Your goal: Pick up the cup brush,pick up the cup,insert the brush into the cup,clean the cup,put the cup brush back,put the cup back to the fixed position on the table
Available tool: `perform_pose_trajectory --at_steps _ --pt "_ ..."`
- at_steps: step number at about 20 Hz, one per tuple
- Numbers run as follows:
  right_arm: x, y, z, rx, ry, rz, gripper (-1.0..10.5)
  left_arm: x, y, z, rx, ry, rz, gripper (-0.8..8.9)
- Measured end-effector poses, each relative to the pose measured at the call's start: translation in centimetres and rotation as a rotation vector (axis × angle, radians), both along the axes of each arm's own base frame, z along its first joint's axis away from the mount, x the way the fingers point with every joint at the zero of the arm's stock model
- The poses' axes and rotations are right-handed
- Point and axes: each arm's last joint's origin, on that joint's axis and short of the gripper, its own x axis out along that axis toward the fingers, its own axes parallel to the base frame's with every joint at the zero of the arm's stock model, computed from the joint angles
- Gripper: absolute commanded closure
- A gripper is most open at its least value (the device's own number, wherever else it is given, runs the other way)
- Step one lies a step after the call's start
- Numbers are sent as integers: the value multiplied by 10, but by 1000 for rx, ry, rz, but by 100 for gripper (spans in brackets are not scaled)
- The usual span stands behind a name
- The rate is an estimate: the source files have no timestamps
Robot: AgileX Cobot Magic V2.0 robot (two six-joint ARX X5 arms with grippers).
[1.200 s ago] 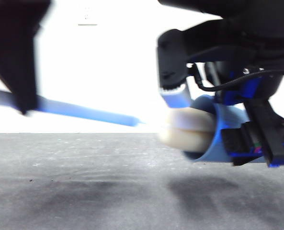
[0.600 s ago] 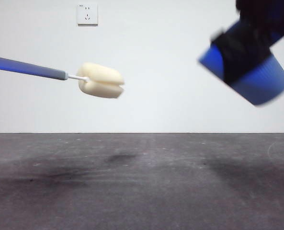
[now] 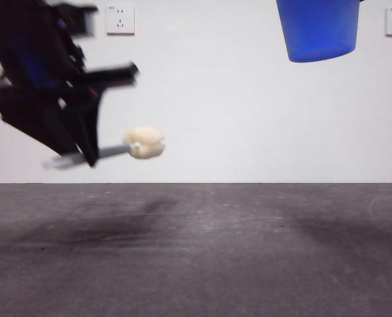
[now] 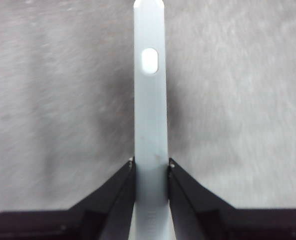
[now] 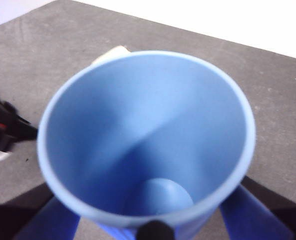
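Note:
My left gripper (image 3: 83,155) hangs at the left of the front view, above the table (image 3: 202,264). It is shut on the cup brush's grey handle (image 4: 150,125), which runs straight out between the jaws. The cream-yellow sponge head (image 3: 146,142) points towards the middle, in the air. The blue cup (image 3: 318,30) hangs high at the top right, upright with its base down. In the right wrist view my right gripper (image 5: 150,212) is shut on the cup (image 5: 148,135), whose mouth faces the camera. The cup is empty. The sponge head (image 5: 113,52) peeks from behind its rim.
A white wall with two sockets (image 3: 120,19) stands behind the table. The left arm (image 5: 3,125) shows as a black shape at the edge of the right wrist view. Dark shadows lie on the table under both arms.
The sponge head has come out of the cup. The cup has risen and turned upright at the top right. The left gripper has come into view and turned the brush.

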Motion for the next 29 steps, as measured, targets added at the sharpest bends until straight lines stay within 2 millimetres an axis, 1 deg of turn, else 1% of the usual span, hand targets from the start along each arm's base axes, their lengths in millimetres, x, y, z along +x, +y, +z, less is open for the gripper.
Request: perform_pose_trajectory --at_steps 3,5,9,15,17,18,20,21,22,25,27,29 --pt "0 0 0 2 5 -2 963 15 -11 -26 11 38 21 822" --pt "0 0 0 1 5 -2 963 23 -17 -39 0 44 39 822" --pt "0 0 0 9 10 -6 963 33 -25 -57 -38 49 86 822" --pt "0 0 -1 17 14 -10 963 38 -29 -77 -26 88 113 822" --pt "0 0 -1 19 14 -12 963 39 -29 -78 -28 84 114 802" --pt "0 0 -1 19 14 -12 963 39 -29 -78 -29 84 116 755" --pt "0 0 -1 19 15 -12 963 39 -29 -78 -33 86 114 567" --pt "0 0 -1 18 15 -12 963 39 -30 -78 -37 91 110 508" --pt "1 1 -1 16 16 -12 963 39 -30 -77 -47 98 102 491" --pt "9 6 -5 6 25 -27 963 40 -32 -75 -65 116 84 492" --pt "19 12 -8 23 14 -47 963 36 -29 -73 -48 134 83 492" --pt "32 16 -17 48 16 -49 963 31 -25 -69 -30 151 81 492"
